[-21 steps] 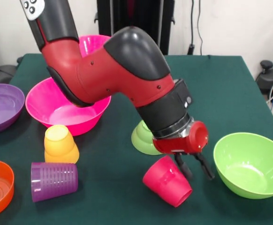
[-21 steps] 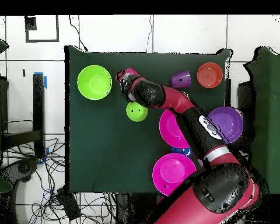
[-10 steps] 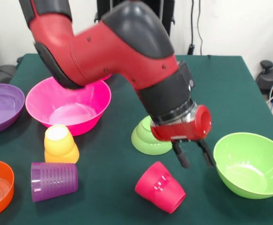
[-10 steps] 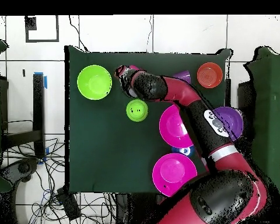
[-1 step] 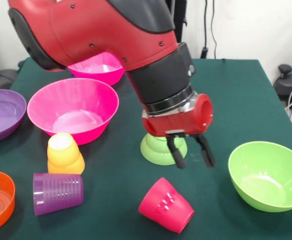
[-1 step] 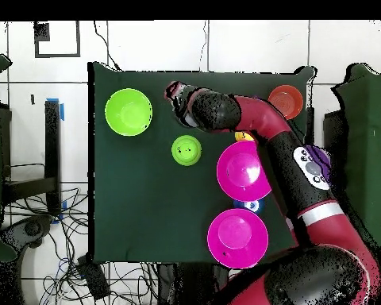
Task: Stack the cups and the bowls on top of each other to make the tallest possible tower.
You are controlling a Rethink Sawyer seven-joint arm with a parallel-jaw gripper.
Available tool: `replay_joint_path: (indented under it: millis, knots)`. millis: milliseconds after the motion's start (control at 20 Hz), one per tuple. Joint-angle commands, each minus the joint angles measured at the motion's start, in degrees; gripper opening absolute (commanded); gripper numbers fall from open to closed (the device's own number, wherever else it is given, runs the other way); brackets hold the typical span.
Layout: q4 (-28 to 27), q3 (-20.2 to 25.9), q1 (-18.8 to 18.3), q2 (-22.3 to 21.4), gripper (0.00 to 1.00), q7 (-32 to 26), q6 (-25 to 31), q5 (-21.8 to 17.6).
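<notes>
With jaws apart, the gripper [image 5: 191, 153] is held above the tipped red cup [image 5: 166, 206], which could be rolled away by an off-centre pinch.

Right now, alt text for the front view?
The end effector hangs open above a tipped red cup, in front of an upside-down small green bowl. A lime bowl sits right; pink bowls left.

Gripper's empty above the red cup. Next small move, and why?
Probably lower the gripper toward the red cup and line it up for a grasp. The gripper is open and holds nothing, and it hangs clear above the cup. The cup lies tipped on its side on the table, apart from the small green bowl, so it cannot be stacked until it is picked up.
</notes>
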Motion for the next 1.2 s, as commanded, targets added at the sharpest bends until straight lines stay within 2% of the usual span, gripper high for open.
replay_joint_path:
  millis: [50,250,600,750,1050,1200]
  knots:
    - [-0.8,-0.2,-3.9,4.9,1.00,-19.4,5.6,-4.5]
    - [-2.3,1.2,-6.1,8.7,1.00,-23.3,5.2,-5.3]
    - [-3.4,2.6,-7.8,11.5,1.00,-26.6,5.5,-5.9]
    - [-4.8,4.5,-8.7,15.6,1.00,-29.1,3.6,-5.9]
    - [-8.9,6.5,-8.2,20.6,1.00,-33.3,2.8,-5.9]
    - [-10.1,7.1,-8.3,21.6,1.00,-35.8,2.5,-6.8]
